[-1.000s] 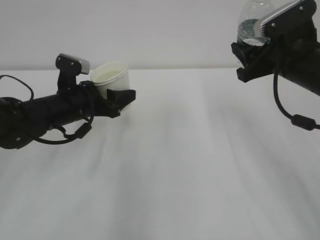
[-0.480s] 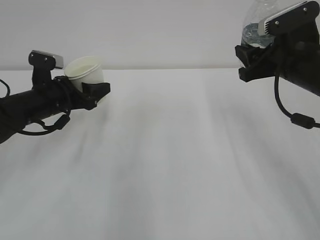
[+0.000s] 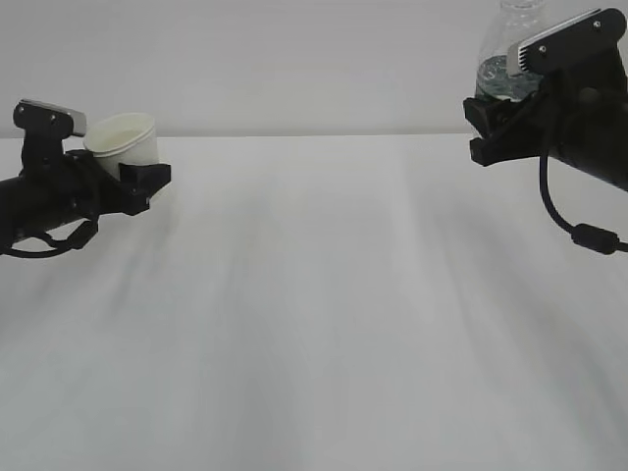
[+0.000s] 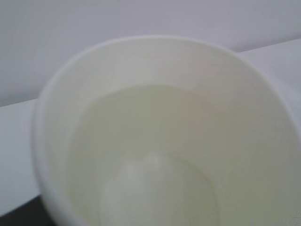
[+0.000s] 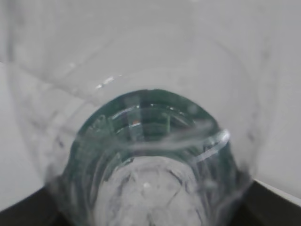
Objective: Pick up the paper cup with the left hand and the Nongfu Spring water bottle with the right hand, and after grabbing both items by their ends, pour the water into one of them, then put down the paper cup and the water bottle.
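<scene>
Meanwhile, the left hand point(image 3: 137, 182) pinched the paper cup point(image 3: 124, 140) at the table's point(image 3: 314, 314) left edge. Far right, the right hand point(image 3: 488, 120) clamped the water bottle point(image 3: 502, 44) upright.

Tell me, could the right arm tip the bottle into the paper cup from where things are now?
Probably not yet. The left gripper holds the paper cup at the far left, and the right gripper holds the water bottle high at the far right. Bare table lies between; nothing blocks closing that gap.
</scene>
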### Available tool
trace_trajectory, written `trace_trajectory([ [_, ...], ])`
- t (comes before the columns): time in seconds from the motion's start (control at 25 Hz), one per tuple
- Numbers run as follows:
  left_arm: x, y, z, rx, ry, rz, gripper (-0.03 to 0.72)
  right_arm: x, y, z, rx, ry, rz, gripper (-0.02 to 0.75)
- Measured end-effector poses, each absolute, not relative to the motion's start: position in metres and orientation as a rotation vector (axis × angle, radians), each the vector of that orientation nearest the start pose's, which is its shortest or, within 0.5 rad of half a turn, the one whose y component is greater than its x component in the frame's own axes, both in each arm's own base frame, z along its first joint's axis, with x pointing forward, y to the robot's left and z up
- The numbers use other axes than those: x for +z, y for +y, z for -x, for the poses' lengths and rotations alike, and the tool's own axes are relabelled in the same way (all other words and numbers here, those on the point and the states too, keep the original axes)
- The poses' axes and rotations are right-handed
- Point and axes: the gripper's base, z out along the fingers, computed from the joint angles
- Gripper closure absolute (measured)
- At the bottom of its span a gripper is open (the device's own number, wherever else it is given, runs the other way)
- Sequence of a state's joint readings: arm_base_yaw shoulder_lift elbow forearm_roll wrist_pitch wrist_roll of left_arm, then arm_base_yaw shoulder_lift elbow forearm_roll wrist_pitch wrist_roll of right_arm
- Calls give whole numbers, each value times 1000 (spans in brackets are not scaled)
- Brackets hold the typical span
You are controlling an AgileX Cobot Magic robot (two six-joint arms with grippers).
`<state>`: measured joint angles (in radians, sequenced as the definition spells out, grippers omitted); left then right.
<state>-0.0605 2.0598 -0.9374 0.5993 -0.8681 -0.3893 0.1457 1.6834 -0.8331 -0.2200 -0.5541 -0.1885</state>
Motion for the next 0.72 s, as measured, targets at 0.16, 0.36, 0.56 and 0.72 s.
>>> trace_trajectory([
  [0.16,127,-51,-392,-369,1799,-375,241,222,62,-349,-63,1710,542,272],
  [0.36,119,-44,-394,-343,1818,-338,241,221,61,-349,-64,1722,543,288],
  [0.56,98,-41,-394,-342,1865,-305,241,220,61,-349,-65,1730,545,291],
  [0.72,84,-39,-395,-348,1866,-263,242,220,61,-349,-66,1735,545,291],
])
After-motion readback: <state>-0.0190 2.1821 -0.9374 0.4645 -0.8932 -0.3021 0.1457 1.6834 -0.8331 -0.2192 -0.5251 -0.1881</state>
